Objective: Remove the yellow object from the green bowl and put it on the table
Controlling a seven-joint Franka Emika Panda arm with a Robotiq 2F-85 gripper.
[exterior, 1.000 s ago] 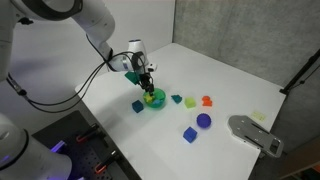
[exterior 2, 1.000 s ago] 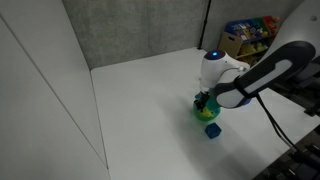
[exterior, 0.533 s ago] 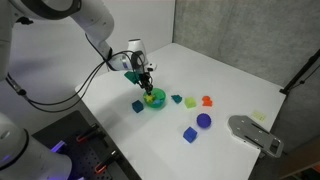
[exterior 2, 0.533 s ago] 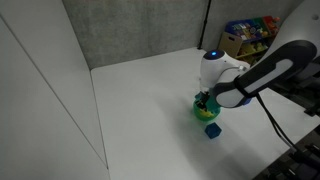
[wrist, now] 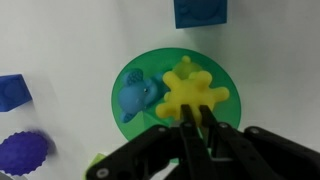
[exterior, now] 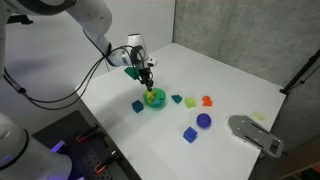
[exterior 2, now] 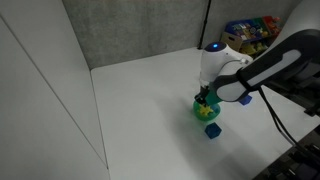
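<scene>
Since 1 s ago the arm has come up a little: in both exterior views the wrist sits a bit higher above the green bowl [exterior: 153, 99]. Bowl & loose blocks haven't shifted.

Wrist view: gripper [wrist: 192, 120] is pressed together on the near edge of the yellow object [wrist: 190, 90], a splat-shaped piece w/ rounded lobes. The jaws nearly meet, w/ only a thin bit of yellow between them. The yellow object is over the bowl's interior, just beside a blue toy [wrist: 138, 97] that lies in the bowl. Can't tell if it's clear of the bowl floor yet, or if it touches the blue toy. It's not yet on the table [exterior: 235, 75].

Risks, as I judge them:
- Grip is on one edge lobe only, so the piece could pivot or slip out on the lift & drop back in, or fall to the table uncontrolled.
- If a lobe hooks the blue toy or the rim, the light bowl may tip or drag.
- Clutter is close: a blue block [wrist: 200, 10] just past the bowl, a second blue block [wrist: 12, 92] & a purple ball [wrist: 22, 153] to the side. Set-down needs a bare patch, else it knocks one.

Writing: none legible. The shelf [exterior 2: 245, 35] of colourful packs at the back is too blurred to read, & no logo shows on the arm
</scene>
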